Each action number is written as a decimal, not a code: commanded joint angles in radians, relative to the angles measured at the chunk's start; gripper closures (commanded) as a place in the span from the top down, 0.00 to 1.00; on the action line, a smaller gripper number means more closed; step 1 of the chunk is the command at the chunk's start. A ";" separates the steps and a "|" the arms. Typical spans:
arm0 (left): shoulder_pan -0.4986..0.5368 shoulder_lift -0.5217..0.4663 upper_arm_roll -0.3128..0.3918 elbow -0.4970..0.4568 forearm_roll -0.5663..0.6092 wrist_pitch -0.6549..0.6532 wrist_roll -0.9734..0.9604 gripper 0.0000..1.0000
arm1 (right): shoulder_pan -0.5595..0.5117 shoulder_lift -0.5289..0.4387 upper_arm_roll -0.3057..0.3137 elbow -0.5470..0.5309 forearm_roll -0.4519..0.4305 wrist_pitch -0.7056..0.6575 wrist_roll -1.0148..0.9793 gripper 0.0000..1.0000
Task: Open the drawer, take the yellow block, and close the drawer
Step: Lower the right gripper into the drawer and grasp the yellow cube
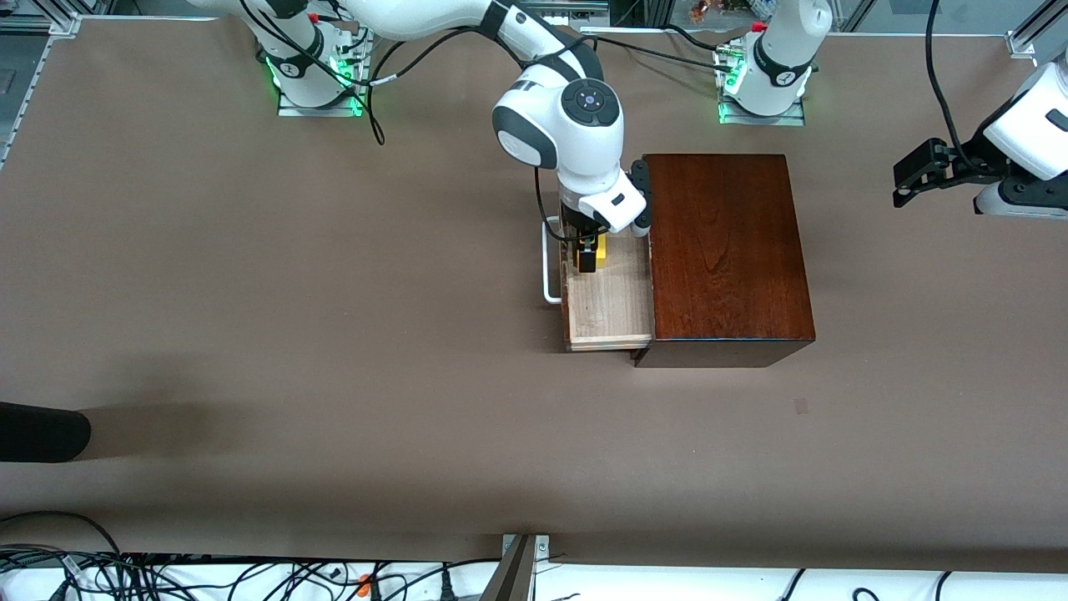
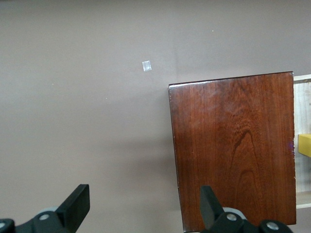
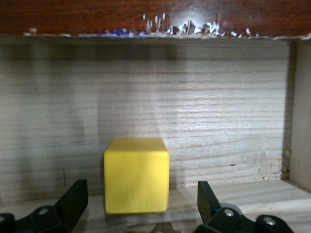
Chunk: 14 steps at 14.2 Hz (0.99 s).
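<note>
Drawer [image 1: 609, 305] of pale wood lining, with a white U-shaped bar handle [image 1: 548, 263], stands pulled out of the glossy dark reddish-brown wooden box [image 1: 726, 250], toward the right arm's end of the brown table [image 1: 250, 334].

My right gripper [image 1: 589, 250] is lowered into the open drawer at its end farther from the front camera. Fingers spread apart, one to each side of the small bright yellow cube [image 3: 137, 174], not clamped on it; through my right wrist view a gap shows between each fingertip [image 3: 73, 196] and the cube's faces. The cube sits flat on the drawer floor, upright, near the drawer wall on the handle side. In the front view only a sliver of the yellow block [image 1: 601, 250] shows beside my finger.

My left gripper [image 1: 918, 171] hangs over the table at the left arm's end, well apart from the box; that arm waits. Its fingers [image 2: 77, 204] stand apart, holding nothing. Its wrist view looks down on the box top [image 2: 233, 145], with a corner of yellow in the drawer at the edge.

A small pale scrap [image 2: 146, 66] lies on the bare table, nearer the front camera than the box.
</note>
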 commanded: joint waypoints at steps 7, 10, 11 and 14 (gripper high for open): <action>0.014 -0.024 -0.024 -0.019 0.016 0.020 0.025 1.00 | 0.014 0.034 -0.004 0.041 -0.016 0.015 0.063 0.29; 0.014 -0.022 -0.024 -0.019 0.005 0.020 0.021 1.00 | 0.013 0.028 -0.004 0.070 -0.013 0.003 0.074 0.00; 0.012 -0.021 -0.023 -0.019 0.005 0.020 0.019 1.00 | 0.013 0.024 -0.006 0.076 -0.010 -0.003 0.074 0.00; 0.014 -0.019 -0.023 -0.016 -0.033 0.022 0.007 1.00 | 0.006 -0.027 -0.007 0.099 -0.005 -0.082 0.078 0.00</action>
